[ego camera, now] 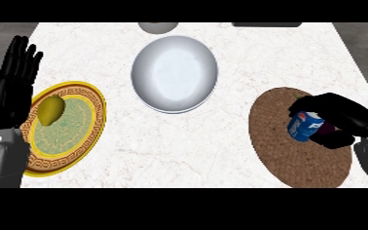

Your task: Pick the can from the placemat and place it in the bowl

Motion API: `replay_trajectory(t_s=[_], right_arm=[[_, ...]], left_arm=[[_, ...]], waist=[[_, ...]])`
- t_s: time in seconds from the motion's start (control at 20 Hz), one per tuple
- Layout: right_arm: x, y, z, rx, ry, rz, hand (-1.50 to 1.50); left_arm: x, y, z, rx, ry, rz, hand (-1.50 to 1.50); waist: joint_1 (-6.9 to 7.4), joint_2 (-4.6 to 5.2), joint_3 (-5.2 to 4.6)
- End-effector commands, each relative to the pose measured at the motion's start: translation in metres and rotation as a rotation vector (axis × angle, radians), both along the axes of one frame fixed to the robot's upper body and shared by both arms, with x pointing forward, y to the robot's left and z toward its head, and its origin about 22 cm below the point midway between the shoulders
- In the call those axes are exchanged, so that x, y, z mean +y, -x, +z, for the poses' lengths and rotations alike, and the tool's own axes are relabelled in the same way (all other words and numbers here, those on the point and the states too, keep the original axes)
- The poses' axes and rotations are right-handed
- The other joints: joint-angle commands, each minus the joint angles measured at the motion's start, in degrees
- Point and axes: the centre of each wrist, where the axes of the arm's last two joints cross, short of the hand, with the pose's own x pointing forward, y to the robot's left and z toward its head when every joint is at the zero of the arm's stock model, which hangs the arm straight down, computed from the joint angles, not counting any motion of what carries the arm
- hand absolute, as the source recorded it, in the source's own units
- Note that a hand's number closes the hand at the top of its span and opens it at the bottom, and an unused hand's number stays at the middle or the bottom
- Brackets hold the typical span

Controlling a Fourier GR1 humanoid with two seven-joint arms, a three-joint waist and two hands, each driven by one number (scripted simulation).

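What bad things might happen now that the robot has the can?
The right hand curls round the blue can over the brown placemat; the can looks tilted, so it might slip. The white bowl sits away to the left, so the can could bump its rim going in.

One head view looks steeply down at the counter [237,146], forearms entering from the sides

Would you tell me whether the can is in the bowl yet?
Not yet: the can is over the placemat, held in the right hand, apart from the bowl.
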Motion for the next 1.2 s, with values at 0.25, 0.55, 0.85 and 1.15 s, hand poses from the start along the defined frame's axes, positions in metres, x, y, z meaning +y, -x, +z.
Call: replay_trajectory(t_s=[0.25, 0.55, 0.85, 1.15], right_arm=[[-0.011, 0.009, -0.005, -0.031, -0.024, 0.034, 1.50], [-0.056, 0.080, -0.059, 0.086, 0.089, -0.732, 1.50], [-0.059, 0.141, -0.067, -0.005, 0.168, -1.114, 1.50], [-0.020, 0.163, -0.022, -0.236, 0.153, -1.248, 1.50]], left_arm=[[0.002, 0.012, 0.013, -0.020, -0.016, 0.018, 0.00], [0.028, 0.016, -0.008, 0.035, -0.017, 0.121, 0.00], [0.042, 0.027, -0.007, 0.039, -0.017, 0.175, 0.00], [0.036, 0.030, -0.008, 0.034, -0.011, 0.138, 0.00]], waist=[[-0.09, 0.40, 0.58], [-8.83, -1.10, 0.02], [-10.01, -1.86, -0.21], [-8.15, -1.42, -0.21]])
